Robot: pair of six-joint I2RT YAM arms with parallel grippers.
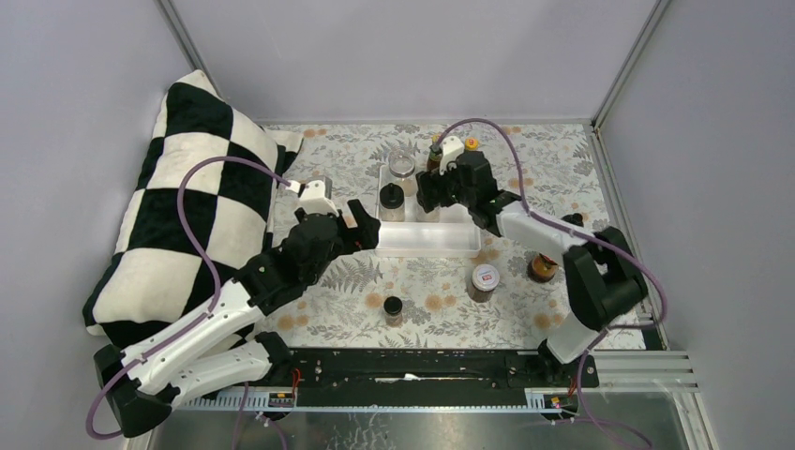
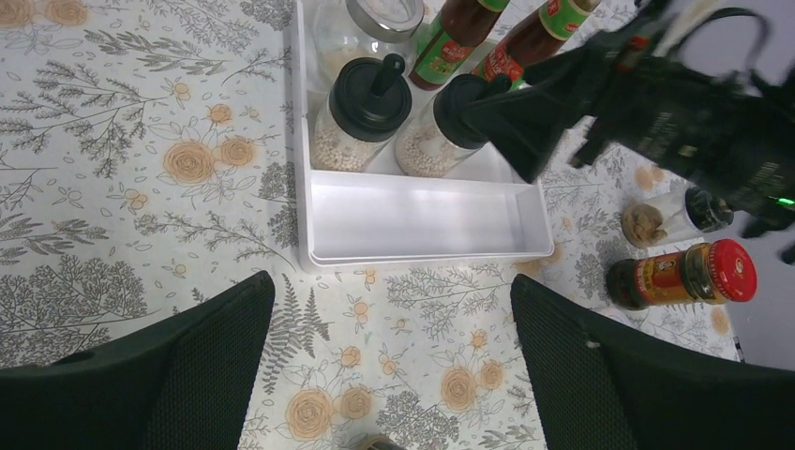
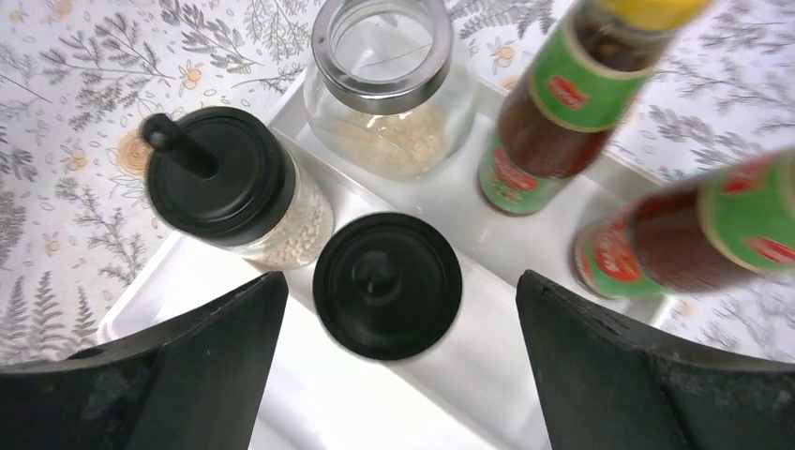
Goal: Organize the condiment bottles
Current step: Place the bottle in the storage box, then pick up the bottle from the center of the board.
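A white tray (image 1: 441, 239) holds two black-lidded jars of pale grains (image 3: 220, 187) (image 3: 387, 284), a clear-lidded jar (image 3: 394, 94) and two tall red-sauce bottles with green labels (image 3: 553, 112) (image 3: 694, 234). My right gripper (image 3: 398, 281) is open above the tray (image 3: 375, 394), its fingers either side of the nearer black-lidded jar and apart from it. My left gripper (image 2: 392, 279) is open and empty over the cloth just left of the tray's left wall. A red-lidded jar (image 1: 485, 279), a brown jar (image 1: 541, 267) and a small black-lidded jar (image 1: 393, 307) stand outside the tray.
A black-and-white checkered cushion (image 1: 187, 206) lies along the table's left side. The table has a floral cloth (image 1: 422, 291). Grey walls close in the back and both sides. The right arm (image 2: 675, 122) reaches over the tray's far right corner.
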